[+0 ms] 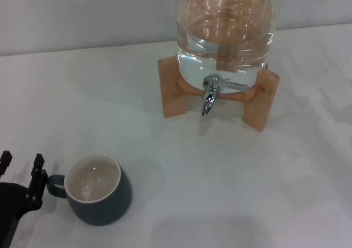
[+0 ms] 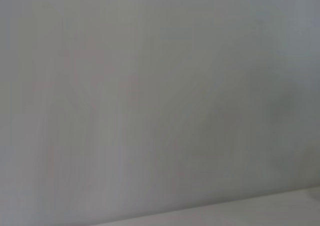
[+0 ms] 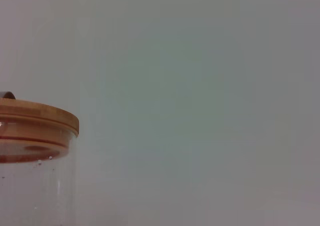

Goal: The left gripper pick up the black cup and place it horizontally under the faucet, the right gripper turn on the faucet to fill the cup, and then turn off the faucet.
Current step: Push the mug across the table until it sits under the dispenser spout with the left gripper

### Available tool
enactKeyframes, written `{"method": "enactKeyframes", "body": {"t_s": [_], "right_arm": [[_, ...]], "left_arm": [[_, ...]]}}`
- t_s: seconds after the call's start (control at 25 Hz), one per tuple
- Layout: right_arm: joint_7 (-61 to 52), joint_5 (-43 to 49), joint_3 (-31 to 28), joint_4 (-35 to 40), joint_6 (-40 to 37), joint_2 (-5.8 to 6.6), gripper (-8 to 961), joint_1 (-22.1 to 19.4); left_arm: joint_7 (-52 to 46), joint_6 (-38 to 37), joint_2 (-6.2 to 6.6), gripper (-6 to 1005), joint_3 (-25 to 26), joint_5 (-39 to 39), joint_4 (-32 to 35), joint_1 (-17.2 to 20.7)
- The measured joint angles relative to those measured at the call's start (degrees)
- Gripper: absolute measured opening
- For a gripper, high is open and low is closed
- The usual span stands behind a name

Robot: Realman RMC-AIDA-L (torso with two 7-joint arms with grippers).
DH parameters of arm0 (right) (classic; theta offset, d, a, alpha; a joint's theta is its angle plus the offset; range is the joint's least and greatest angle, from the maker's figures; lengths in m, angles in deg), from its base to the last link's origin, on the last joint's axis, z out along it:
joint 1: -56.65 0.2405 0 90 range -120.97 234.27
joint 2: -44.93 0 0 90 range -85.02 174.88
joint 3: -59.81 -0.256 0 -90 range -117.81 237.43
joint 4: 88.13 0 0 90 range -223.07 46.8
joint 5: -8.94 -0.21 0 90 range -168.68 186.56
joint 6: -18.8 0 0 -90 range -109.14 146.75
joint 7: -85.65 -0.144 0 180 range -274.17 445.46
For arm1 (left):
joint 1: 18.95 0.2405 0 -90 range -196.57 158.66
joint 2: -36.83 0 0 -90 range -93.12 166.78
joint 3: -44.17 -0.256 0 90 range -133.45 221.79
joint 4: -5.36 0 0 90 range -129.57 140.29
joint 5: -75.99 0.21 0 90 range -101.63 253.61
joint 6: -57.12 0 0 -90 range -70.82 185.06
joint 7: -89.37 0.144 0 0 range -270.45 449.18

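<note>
We see the black cup (image 1: 98, 188) standing upright on the white table (image 1: 247, 193) in the lower left of the head view. Its white inside faces up and its small loop handle (image 1: 54, 184) sticks out toward the left edge of the frame.

The left gripper (image 1: 22, 174) sits at the lower left corner, just beside that handle. Its jaws are apart, and the nearer finger looks like it is right at the handle, maybe touching it. So the cup lies just to the right of the jaws, and we think the next move is a small one: close in on the handle side and grab.

The faucet (image 1: 211, 95) is in the upper right part of the frame, well apart from the cup. Its spout points down and its thin lever sticks out to the right. It sits on the big clear water jar (image 1: 225, 33), which rests on a wooden stand (image 1: 173, 91).

The right gripper does not show in any view. Its wrist view shows only the jar's wooden lid (image 3: 35, 116) and a plain wall. The left wrist view shows just a blank wall, so only the head view shows us the cup.
</note>
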Motion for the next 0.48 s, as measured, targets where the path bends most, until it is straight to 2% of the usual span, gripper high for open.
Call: {"method": "enactKeyframes", "body": {"t_s": [0.48], "right_arm": [[0.0,0.0,0.0,-0.2,0.0,0.0,871,0.5]], "left_arm": [[0.1,0.0,0.21,601,0.2,-2.5,-1.4,-0.4]]}}
